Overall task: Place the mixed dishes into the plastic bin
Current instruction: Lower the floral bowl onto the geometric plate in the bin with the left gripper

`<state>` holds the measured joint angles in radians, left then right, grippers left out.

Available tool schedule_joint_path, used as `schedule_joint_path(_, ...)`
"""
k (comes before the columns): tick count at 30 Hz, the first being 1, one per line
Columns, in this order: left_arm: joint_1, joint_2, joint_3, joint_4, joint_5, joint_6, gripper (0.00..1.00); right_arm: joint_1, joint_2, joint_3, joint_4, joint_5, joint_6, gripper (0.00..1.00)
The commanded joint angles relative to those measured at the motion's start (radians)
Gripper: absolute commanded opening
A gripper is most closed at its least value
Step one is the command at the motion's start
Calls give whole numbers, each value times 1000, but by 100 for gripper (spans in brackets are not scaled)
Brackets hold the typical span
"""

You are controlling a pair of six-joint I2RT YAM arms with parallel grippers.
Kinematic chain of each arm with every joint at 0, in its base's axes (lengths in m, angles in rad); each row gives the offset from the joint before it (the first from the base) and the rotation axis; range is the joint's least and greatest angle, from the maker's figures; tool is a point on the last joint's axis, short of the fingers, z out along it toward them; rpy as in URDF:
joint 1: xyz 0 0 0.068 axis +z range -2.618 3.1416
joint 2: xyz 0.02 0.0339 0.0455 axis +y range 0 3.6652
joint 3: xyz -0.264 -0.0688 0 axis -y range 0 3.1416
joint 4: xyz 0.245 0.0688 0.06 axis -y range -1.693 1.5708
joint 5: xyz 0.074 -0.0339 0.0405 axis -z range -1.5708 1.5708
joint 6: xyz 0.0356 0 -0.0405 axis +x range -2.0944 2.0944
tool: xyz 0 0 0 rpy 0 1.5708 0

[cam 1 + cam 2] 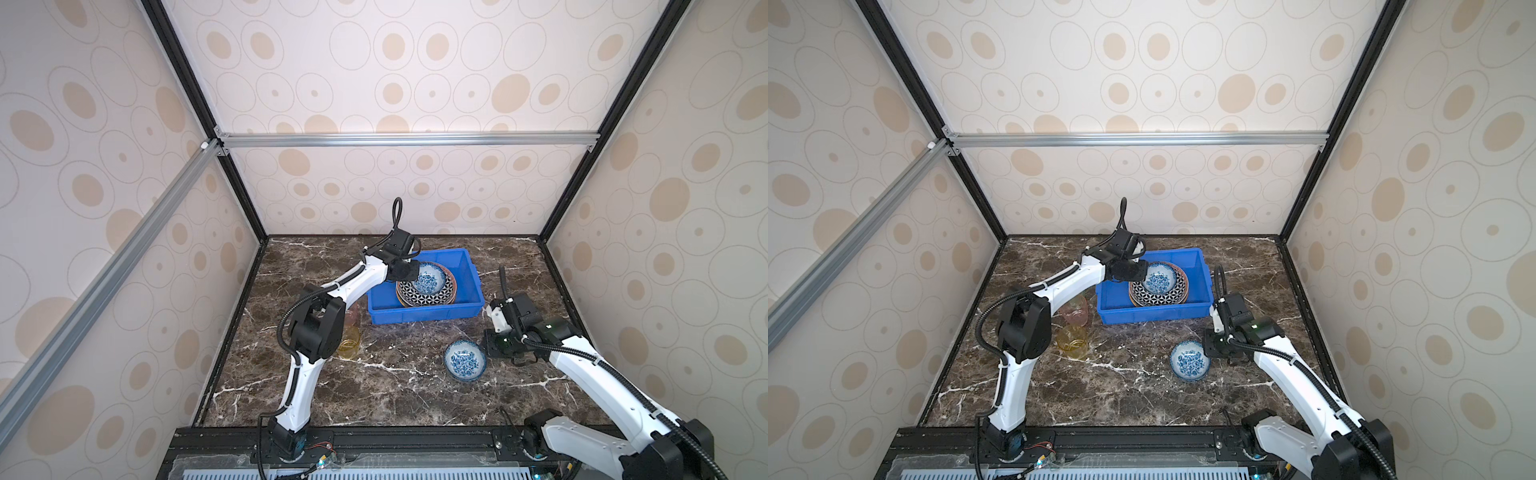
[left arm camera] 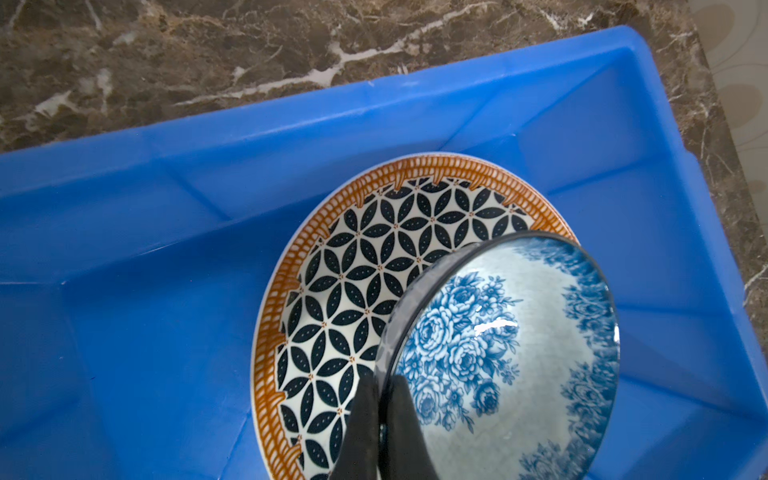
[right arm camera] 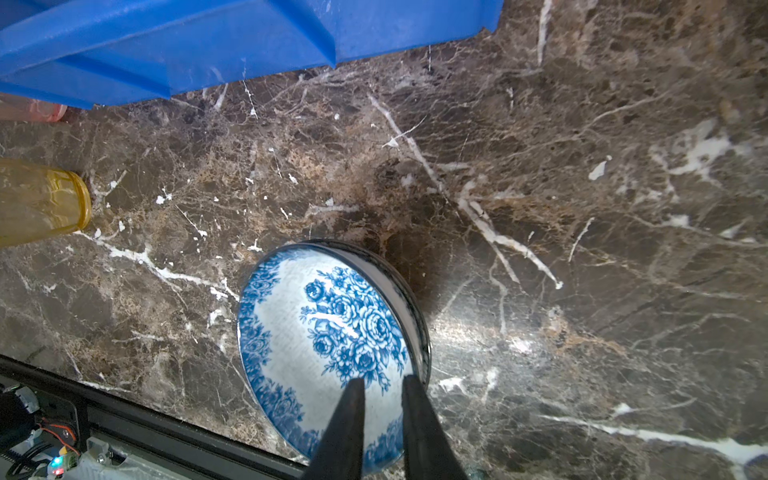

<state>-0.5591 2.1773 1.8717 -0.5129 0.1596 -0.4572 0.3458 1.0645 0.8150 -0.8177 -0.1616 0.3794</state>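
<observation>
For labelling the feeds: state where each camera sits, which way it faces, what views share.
Top views: high at the front, looking down and back over the brown marble table; left arm, right arm show.
Left wrist: above the bright blue plastic bin, looking down; left gripper pinches a small blue-floral bowl over a round black-white geometric plate.
Right wrist: looking down at the table; right gripper holds a second blue-floral bowl.
Shared: every view shows the bin; right wrist and top views, the translucent yellow cup.
</observation>
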Motion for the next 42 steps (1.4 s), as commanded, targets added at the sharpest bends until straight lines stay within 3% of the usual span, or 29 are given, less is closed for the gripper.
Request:
schedule_joint_path(1,10,9,57,8,15,-15,0,4,6,21,-1,-8,-11,21)
schedule_joint_path(23,16,57,53,-27,18,-34,0,4,20,34,-14,-16,-6,21)
schedule_joint_path(42,18,36,53,-42,-6,-57,11,4,-12,40,-36,-23,3,21)
